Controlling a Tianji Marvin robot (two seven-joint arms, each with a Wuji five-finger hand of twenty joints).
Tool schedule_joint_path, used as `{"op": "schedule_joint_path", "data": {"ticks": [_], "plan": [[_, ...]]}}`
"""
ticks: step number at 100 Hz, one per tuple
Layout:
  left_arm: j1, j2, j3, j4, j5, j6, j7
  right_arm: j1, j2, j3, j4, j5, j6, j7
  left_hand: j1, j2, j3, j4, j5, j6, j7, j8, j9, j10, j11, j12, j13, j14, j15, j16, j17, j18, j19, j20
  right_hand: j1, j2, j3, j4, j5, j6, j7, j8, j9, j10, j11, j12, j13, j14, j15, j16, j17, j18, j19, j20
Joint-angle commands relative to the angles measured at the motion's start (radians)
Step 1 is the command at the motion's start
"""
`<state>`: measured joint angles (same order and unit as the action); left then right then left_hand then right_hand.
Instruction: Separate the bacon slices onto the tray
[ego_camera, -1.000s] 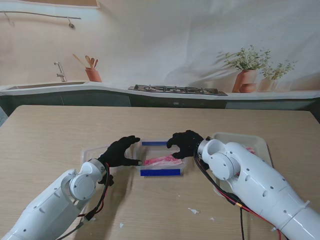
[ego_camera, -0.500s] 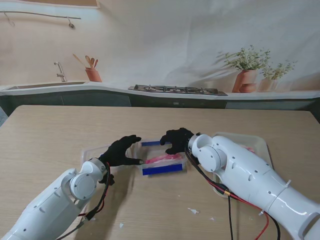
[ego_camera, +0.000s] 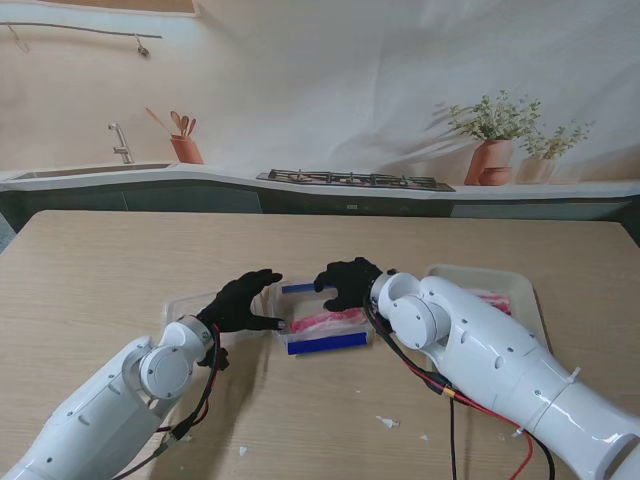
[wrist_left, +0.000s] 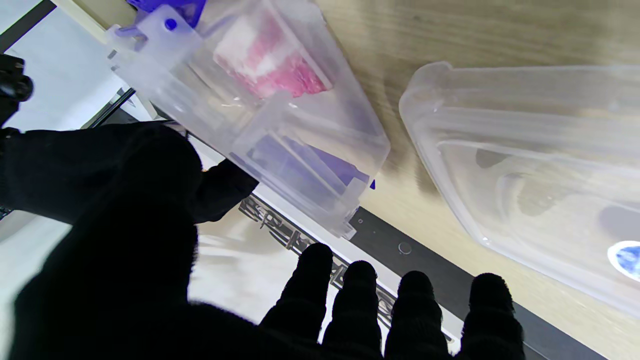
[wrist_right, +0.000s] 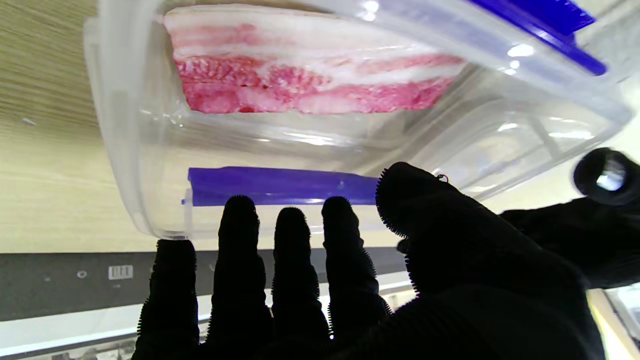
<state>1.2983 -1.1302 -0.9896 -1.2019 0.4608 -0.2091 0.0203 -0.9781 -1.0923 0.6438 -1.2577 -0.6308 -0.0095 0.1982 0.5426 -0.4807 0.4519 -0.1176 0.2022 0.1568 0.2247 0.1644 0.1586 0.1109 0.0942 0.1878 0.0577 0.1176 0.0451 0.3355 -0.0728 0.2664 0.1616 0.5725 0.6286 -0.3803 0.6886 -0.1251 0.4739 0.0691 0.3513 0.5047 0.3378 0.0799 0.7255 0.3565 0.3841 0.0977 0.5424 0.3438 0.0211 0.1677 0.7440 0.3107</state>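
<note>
Stand view, left to right. A clear container lid (ego_camera: 190, 303) lies on the table (ego_camera: 100, 260) by my left arm, partly hidden behind it; the left wrist view shows it empty and apart from the box.

My left hand (ego_camera: 243, 303) sits at the left end of the clear plastic container (ego_camera: 322, 325), thumb and fingers spread, thumb tip near or on the end wall. Contact cannot be confirmed. It holds nothing.

The container has 2 blue latches, 1 on the side nearer to me (ego_camera: 324, 344) and 1 on the farther side (ego_camera: 304, 288). The bacon slices (ego_camera: 325, 322) lie inside as 1 flat stack; the right wrist view shows them (wrist_right: 310, 75) against the clear wall, layers pressed together.

My right hand (ego_camera: 347, 281) hovers over the farther-right part of the box, fingers extended and apart, nothing gripped. In its wrist view the fingertips (wrist_right: 240, 210) reach toward the latched rim.

The tray (ego_camera: 520, 290) is well to the right, mostly hidden by my right arm; something pink shows on its visible strip.

Risks, judged:
- The box is light and the left hand only braces 1 end, so a pinch from the right could slide or tip it.
- Stuck slices may lift as a clump.
- Soft meat may tear or drop on the way to the tray.
</note>
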Motion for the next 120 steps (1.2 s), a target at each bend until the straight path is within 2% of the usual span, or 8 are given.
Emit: {"op": "schedule_joint_path", "data": {"ticks": [1,21,46,71,105,120], "plan": [[0.005,0.001,0.000,0.002,0.002,0.000,-0.014,-0.026,-0.005,0.004,-0.032,-0.003,-0.012,0.022,-0.009,-0.023,0.011,0.032,-0.004,0.000,-0.011,0.000,-0.004,-0.025,0.002,-0.005,-0.026,-0.024,-0.007,0.012,-0.008,0.010,-0.033,0.003,-0.016,-0.007,0.021,0.037,-0.021,0.021,-0.004,-0.010,-0.022,0.013,-0.008,-0.003,-0.042,0.023,-0.036,-0.008,0.057,-0.132,0.092,0.007],[0.003,0.000,0.001,0.004,0.003,-0.001,-0.011,-0.061,0.001,0.036,-0.079,-0.011,-0.019,0.024,-0.008,-0.024,0.014,0.032,-0.004,0.001,-0.011,0.000,-0.004,-0.026,0.001,-0.005,-0.027,-0.023,-0.007,0.012,-0.008,0.010,-0.033,0.002,-0.009,-0.008,0.026,0.038,-0.006,0.020,0.007,-0.007,-0.005,0.013,0.008,0.003,-0.024,0.026,-0.010,0.004,0.069,-0.130,0.115,0.016],[0.004,0.001,-0.001,0.005,0.005,-0.004,-0.010,-0.062,-0.002,0.008,-0.099,0.006,-0.008,0.036,-0.008,-0.026,0.015,0.031,-0.005,0.001,-0.010,0.000,-0.004,-0.025,0.001,-0.005,-0.027,-0.023,-0.007,0.012,-0.007,0.010,-0.032,0.002,0.004,-0.005,0.035,0.037,0.006,0.022,0.019,0.000,0.012,0.016,0.028,0.012,-0.001,0.030,0.026,0.022,0.088,-0.131,0.156,0.033],[0.005,0.001,-0.002,0.005,0.004,-0.007,-0.010,-0.038,-0.011,-0.041,-0.074,0.035,0.018,0.039,-0.009,-0.025,0.017,0.031,-0.005,0.001,-0.010,0.000,-0.005,-0.026,0.001,-0.005,-0.026,-0.026,-0.007,0.012,-0.007,0.010,-0.032,0.002,0.016,-0.003,0.046,0.037,0.005,0.023,0.020,0.003,0.010,0.018,0.034,0.015,-0.005,0.029,0.034,0.027,0.083,-0.134,0.170,0.039],[0.006,0.001,-0.002,0.006,0.005,-0.007,-0.011,0.001,-0.026,-0.100,-0.013,0.064,0.053,0.038,-0.009,-0.026,0.018,0.031,-0.006,-0.001,-0.011,0.000,-0.004,-0.026,0.001,-0.005,-0.026,-0.028,-0.007,0.012,-0.006,0.010,-0.032,0.002,0.015,0.004,0.041,0.037,-0.007,0.025,0.005,-0.007,-0.011,0.021,-0.001,-0.001,-0.029,0.027,-0.011,0.005,0.064,-0.133,0.140,0.019],[0.005,0.001,-0.002,0.006,0.006,-0.007,-0.011,0.015,-0.028,-0.124,0.001,0.075,0.067,0.049,-0.008,-0.029,0.020,0.031,-0.007,0.000,-0.011,0.000,-0.005,-0.026,0.000,-0.005,-0.027,-0.027,-0.007,0.012,-0.007,0.011,-0.032,0.002,0.012,0.009,0.037,0.037,-0.011,0.020,0.005,-0.008,-0.012,0.043,-0.028,-0.013,-0.033,0.049,-0.017,0.002,0.055,-0.112,0.136,0.017]]}}
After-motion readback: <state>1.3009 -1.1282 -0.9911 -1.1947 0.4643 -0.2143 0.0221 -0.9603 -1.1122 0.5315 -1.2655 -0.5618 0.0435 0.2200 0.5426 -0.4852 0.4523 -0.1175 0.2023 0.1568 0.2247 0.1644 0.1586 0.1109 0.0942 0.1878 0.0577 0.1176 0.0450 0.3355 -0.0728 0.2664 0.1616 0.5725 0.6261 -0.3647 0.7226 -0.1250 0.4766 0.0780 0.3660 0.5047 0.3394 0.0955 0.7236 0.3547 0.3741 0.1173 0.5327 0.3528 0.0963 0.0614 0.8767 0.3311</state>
